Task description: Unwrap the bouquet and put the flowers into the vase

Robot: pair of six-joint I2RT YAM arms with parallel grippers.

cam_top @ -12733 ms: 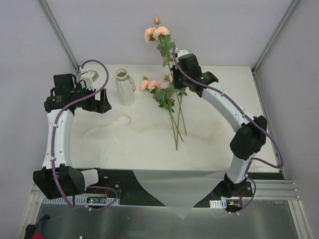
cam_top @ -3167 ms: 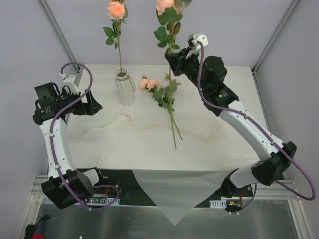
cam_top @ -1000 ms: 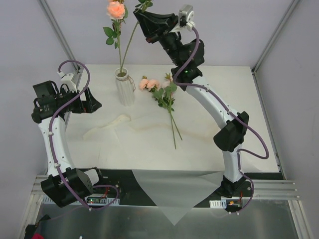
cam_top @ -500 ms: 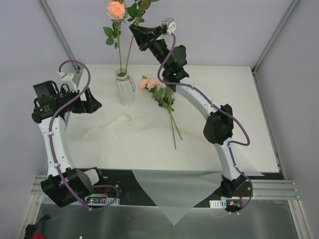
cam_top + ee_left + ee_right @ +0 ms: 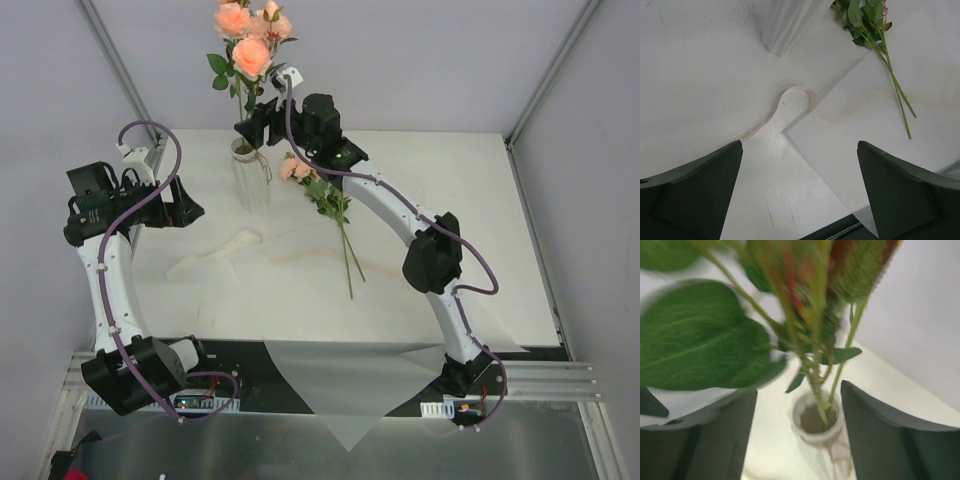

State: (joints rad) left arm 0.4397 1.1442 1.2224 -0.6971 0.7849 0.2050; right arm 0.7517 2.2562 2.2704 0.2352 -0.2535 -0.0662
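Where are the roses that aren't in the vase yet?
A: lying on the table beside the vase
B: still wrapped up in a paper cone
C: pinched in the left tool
A: the leftover roses lie flat on the table next to the white ribbed vase, unwrapped and with no tool holding them.

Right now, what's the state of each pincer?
Left pincer: open, holding nothing.
Right pincer: open, one finger on each side of the flower stems standing in the vase, not clamping them.
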